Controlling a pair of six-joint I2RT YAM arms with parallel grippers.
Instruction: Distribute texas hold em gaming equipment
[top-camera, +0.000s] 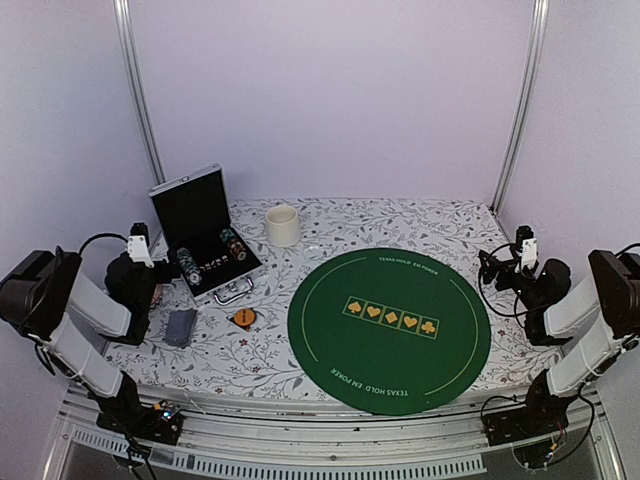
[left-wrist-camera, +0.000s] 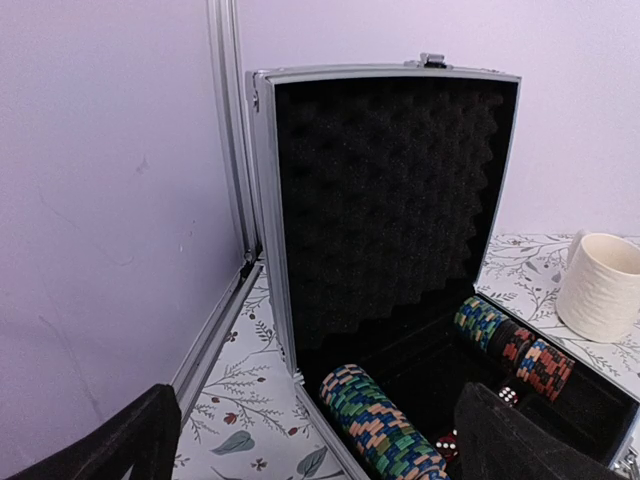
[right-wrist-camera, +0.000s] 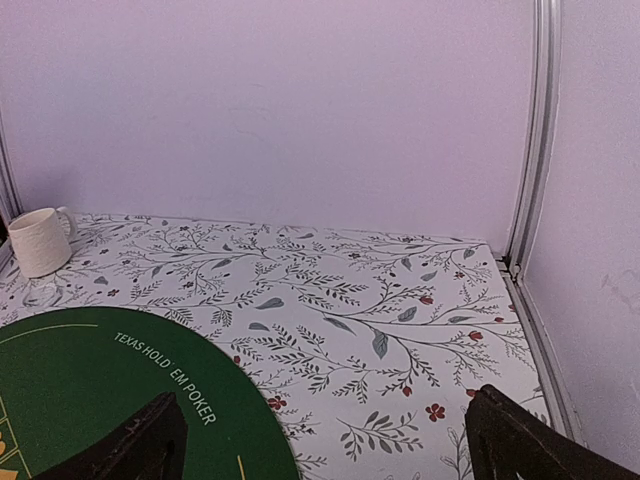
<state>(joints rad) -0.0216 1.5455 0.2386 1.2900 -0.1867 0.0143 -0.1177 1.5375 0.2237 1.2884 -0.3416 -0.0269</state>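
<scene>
The left fingers (left-wrist-camera: 125, 445) stand spread wide with nothing between them. They point at the open black case with silver edges (left-wrist-camera: 268, 230). A near row of striped green, blue and orange poker chips (left-wrist-camera: 385, 425) lies in the case just beyond the fingertips, untouched. The case's lid stands upright and is lined with black egg-crate foam. Behind the near row, a second row of green, dark red and blue-red chips (left-wrist-camera: 515, 345) lies along the far side of the case. Small red dice (left-wrist-camera: 508, 395) sit between the two rows.

Outside the case, on the floral-patterned worktop (top-camera: 250, 360), an orange round disc (top-camera: 243, 318) lies just in front of the case's handle. A grey-blue deck of playing cards (top-camera: 181, 326) lies in front of the case's left corner, beside the left arm. A cream ribbed mug (top-camera: 283, 225) stands just to the right of the case. A round green felt poker mat (top-camera: 450, 340) lies further right of the case.

The right fingers (right-wrist-camera: 520, 440) are also spread wide and hold nothing. They hang over the worktop beyond the mat, on the side away from the case, well apart from the chips, disc and cards.
</scene>
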